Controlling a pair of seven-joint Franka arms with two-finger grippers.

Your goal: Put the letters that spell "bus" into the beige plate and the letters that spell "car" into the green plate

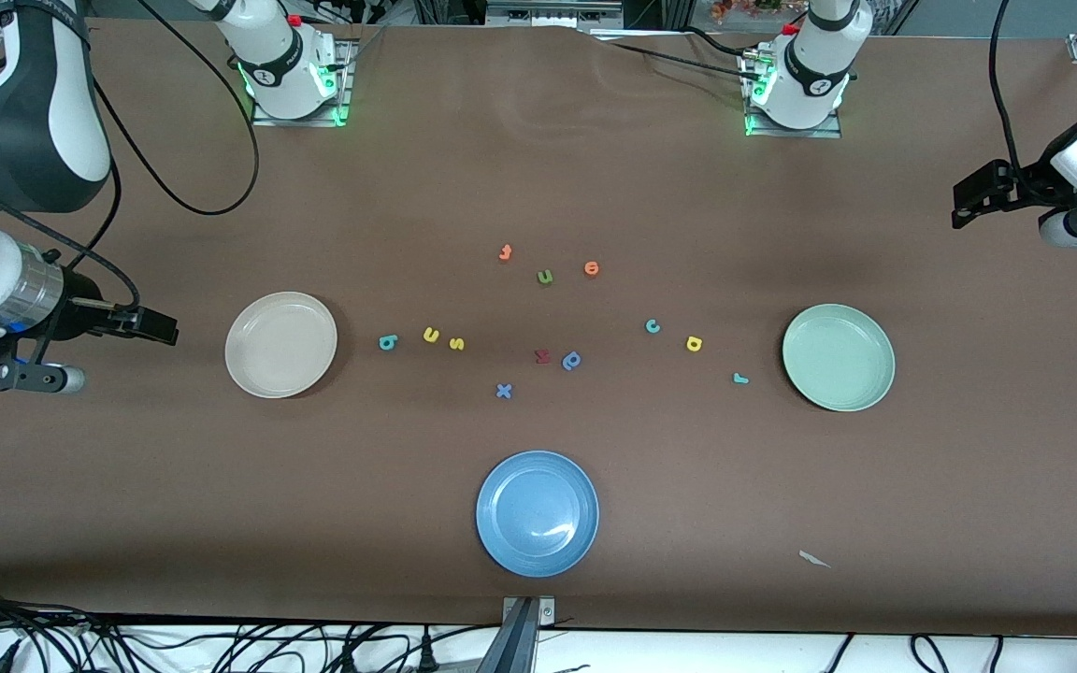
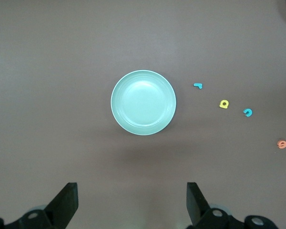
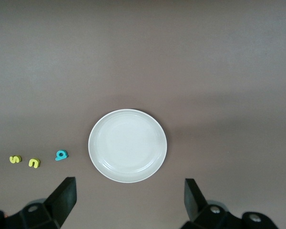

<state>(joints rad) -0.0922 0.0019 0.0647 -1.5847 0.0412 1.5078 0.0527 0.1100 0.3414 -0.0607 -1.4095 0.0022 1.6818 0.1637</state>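
Both tools spread, empty: left tool [image 2: 131, 202] up by green plate [image 1: 838, 356], right tool [image 3: 128, 200] by beige plate [image 1: 280, 344]. b/u/s [image 1: 430, 335] beside beige plate; c/a/r [image 1: 694, 344] beside green. Distractors mid-surface: olive u [image 1: 545, 277], orange letters [image 1: 592, 269], blue p [image 1: 572, 360], x [image 1: 503, 391]; blue plate [image 1: 537, 512] nearest camera.

left end effector [image 2: 132, 202] fingers spread wide, holding nothing, above brown surface [image 2: 47, 71] | green plate [image 2: 143, 102] empty | teal r [image 2: 198, 86], yellow a [image 2: 224, 104], teal c [image 2: 248, 112] lie beside plate | orange letter [image 2: 281, 144] nearby
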